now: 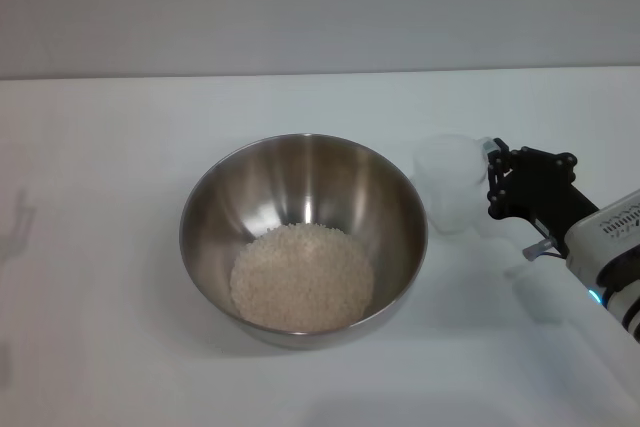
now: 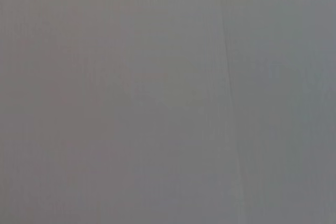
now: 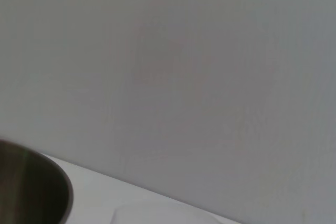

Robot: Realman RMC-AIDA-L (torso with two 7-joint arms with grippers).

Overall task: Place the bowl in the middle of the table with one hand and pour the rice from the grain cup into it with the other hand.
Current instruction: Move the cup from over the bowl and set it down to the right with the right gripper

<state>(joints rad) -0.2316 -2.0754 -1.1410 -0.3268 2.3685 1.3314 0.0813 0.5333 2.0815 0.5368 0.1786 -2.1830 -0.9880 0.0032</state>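
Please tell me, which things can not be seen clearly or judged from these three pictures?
- Left end effector: in no view; the left wrist view shows only grey wall.
- Bowl: cut by the right wrist view's edge.
- Rice: single grains too small.

head view overhead, wrist views facing wall (image 2: 168, 98)

No readable text, brand or number anywhere. Only marking — small dark print on white casing of right arm (image 1: 612, 225), beside black right gripper (image 1: 497, 179) — too small to make out. Wrist views carry no lettering.
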